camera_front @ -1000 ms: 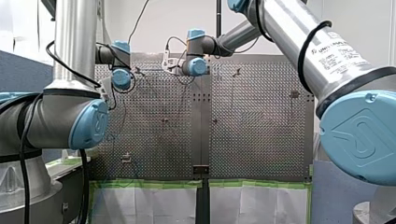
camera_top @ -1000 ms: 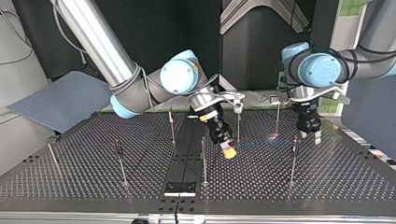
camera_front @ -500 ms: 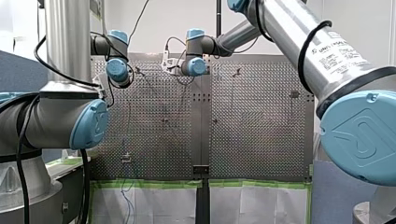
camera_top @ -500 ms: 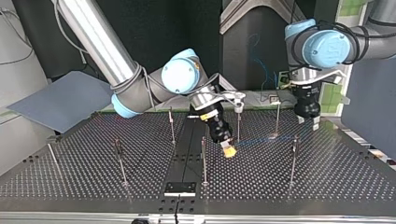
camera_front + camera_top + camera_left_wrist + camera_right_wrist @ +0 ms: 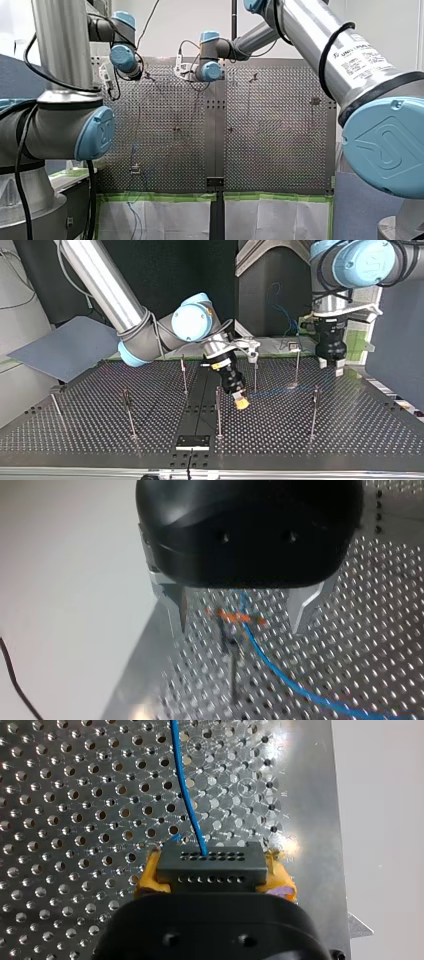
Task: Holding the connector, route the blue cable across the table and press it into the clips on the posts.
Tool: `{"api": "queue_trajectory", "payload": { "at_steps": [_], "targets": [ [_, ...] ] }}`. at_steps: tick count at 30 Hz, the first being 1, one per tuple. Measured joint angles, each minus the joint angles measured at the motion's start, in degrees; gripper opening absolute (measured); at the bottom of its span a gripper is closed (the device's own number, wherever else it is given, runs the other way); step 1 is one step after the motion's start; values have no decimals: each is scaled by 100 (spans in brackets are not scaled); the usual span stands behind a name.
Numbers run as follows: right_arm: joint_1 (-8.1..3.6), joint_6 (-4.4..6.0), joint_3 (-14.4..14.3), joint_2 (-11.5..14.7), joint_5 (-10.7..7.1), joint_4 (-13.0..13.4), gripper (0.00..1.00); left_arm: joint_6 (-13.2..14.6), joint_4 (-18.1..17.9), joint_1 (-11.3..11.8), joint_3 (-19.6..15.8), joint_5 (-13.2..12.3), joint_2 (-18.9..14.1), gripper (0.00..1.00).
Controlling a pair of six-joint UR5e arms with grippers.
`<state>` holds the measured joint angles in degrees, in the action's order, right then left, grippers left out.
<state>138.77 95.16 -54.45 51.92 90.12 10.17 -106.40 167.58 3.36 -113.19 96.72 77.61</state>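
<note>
My right gripper (image 5: 212, 872) has its yellow pads shut on a dark multi-hole connector (image 5: 210, 862), low over the perforated table. The blue cable (image 5: 184, 785) leaves the connector's face and runs ahead across the holes. In the top view this gripper (image 5: 242, 402) is near the middle, and the cable (image 5: 280, 390) stretches from it toward a post (image 5: 315, 395) at the right. My left gripper (image 5: 240, 625) is open. Its metal fingers (image 5: 177, 607) hang well above a post with an orange clip (image 5: 235, 617), where the cable (image 5: 280, 680) passes. It also shows in the top view as my left gripper (image 5: 331, 367).
Several thin upright posts (image 5: 127, 407) (image 5: 218, 410) (image 5: 184, 372) stand on the perforated table (image 5: 75, 440). A black plate (image 5: 192, 442) lies at the top view's near edge. A grey sheet (image 5: 65, 347) lies beyond the table at that view's left.
My left arm has risen from beside the clip post at the top view's right, with its gripper still open. My right gripper has shifted slightly toward that view's left with the connector.
</note>
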Motion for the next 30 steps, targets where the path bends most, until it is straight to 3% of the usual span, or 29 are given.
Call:
{"api": "queue_trajectory", "payload": {
  "at_steps": [7, 15, 30],
  "targets": [
    [-9, 6, 0, 0, 15, -5, 0, 327, -5, -134, 1, -359, -78, 100],
    [-12, 13, 1, 0, 49, -6, 0, 594, -157, -279, 64, -555, 269, 100],
    [-12, 22, 2, 0, 50, -6, 0, 462, -538, -480, 270, -631, 463, 100]
  ]
}}
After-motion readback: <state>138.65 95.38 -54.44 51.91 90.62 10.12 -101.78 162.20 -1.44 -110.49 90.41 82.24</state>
